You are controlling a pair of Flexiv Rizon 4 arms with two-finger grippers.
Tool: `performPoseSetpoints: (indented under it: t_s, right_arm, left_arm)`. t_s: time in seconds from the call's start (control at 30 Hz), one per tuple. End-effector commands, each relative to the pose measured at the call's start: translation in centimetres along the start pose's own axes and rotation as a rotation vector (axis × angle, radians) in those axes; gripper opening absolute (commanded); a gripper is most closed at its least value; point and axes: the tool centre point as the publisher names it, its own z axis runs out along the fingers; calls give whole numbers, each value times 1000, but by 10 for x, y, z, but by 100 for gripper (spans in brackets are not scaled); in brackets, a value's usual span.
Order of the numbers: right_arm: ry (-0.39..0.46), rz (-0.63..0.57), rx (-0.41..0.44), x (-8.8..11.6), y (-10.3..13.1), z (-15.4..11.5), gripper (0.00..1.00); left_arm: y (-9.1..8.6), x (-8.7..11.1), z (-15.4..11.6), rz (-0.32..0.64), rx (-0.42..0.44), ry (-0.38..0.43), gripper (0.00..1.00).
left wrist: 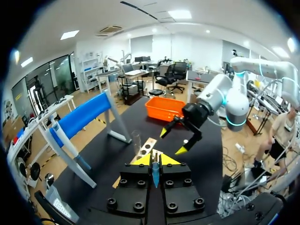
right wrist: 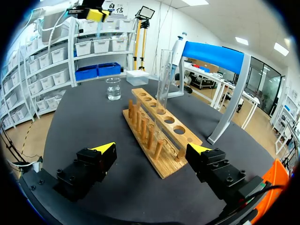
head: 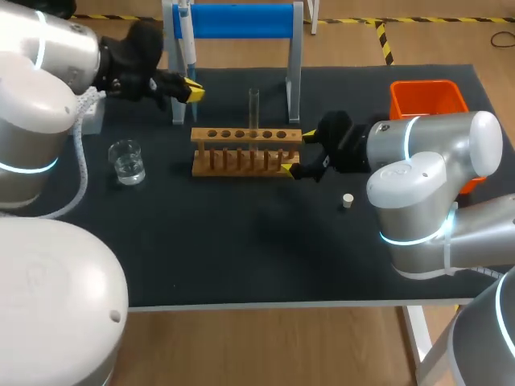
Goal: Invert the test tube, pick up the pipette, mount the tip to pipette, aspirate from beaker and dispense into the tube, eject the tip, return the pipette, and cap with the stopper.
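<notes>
The left arm (head: 36, 96) and right arm (head: 426, 173) are rounded silver-white shells with glowing cyan rings, a braided white cable (head: 79, 161), and black, screw-studded, yellow-tipped fingers (right wrist: 91, 164).

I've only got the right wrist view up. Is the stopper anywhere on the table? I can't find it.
Observer: Yes. The head view shows the stopper on the table beside the right arm, past the end of the rack and in front of the right gripper.
Operator: Okay. Is my other arm holding anything? It's tiny from here.
Observer: Its own wrist view shows the left gripper shut on a small blue pipette tip.
</notes>
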Motion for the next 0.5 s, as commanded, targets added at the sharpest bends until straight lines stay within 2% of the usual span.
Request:
performPoseSetpoints:
  t_s: [0.03,0.2,0.5]
  right_arm:
    - [0,0,0,0,0,0,100]
    - [0,0,0,0,0,0,100]
    - [0,0,0,0,0,0,100]
  left_arm:
    - [-10,12,3,6,-55,17,0]
    - [-21,34,17,44,-35,65,0]
    - [-35,64,42,60,1,138,0]
